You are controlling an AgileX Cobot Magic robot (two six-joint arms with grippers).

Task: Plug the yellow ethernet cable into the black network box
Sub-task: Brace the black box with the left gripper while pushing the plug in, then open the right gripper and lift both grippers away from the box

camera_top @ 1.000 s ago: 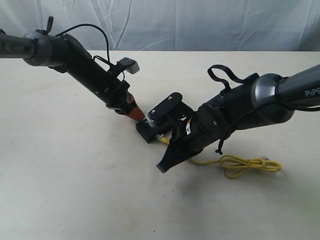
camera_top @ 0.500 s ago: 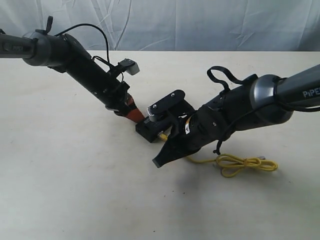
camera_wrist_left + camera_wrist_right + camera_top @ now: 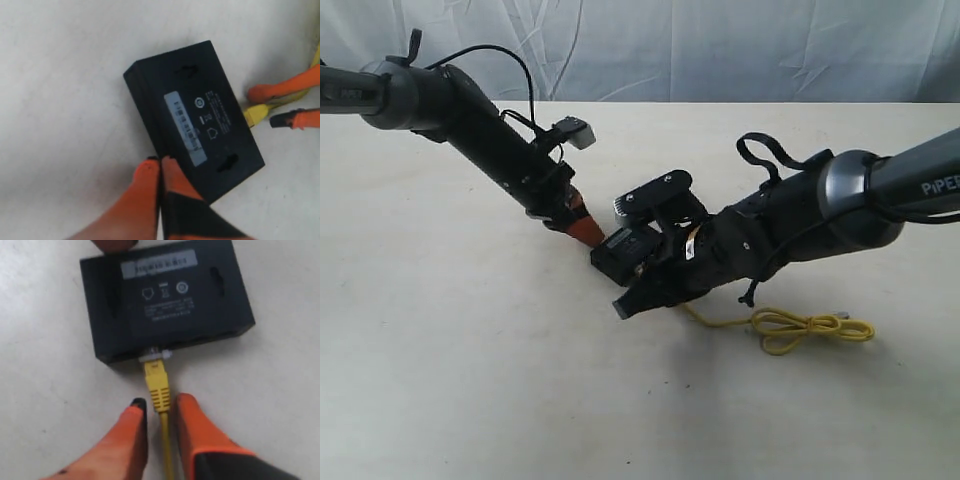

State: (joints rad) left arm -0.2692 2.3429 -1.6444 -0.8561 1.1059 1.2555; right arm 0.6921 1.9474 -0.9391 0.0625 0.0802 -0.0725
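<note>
The black network box [image 3: 623, 254] lies label-up on the table, and its white label [image 3: 186, 127] shows in the left wrist view. My left gripper [image 3: 586, 231] is shut and empty, with its orange fingertips [image 3: 150, 172] pressed against the box's long side. On the opposite side, the plug of the yellow ethernet cable [image 3: 157, 382] sits in a port of the box [image 3: 165, 300]. My right gripper [image 3: 160, 405] is open, with a finger on each side of the cord just behind the plug. The cable's bundled loop [image 3: 808, 329] lies on the table in front of my right arm.
The table [image 3: 470, 380] is a plain cream surface with a white cloth backdrop behind it. My right arm's wrist camera [image 3: 655, 192] hangs over the box. The right gripper's orange fingers [image 3: 287, 86] show beside the yellow plug [image 3: 255, 114] in the left wrist view.
My right gripper has pushed left toward the box, and the yellow plug has disappeared behind the gripper in the exterior view. The loop slid slightly left. The left gripper stayed at the box.
</note>
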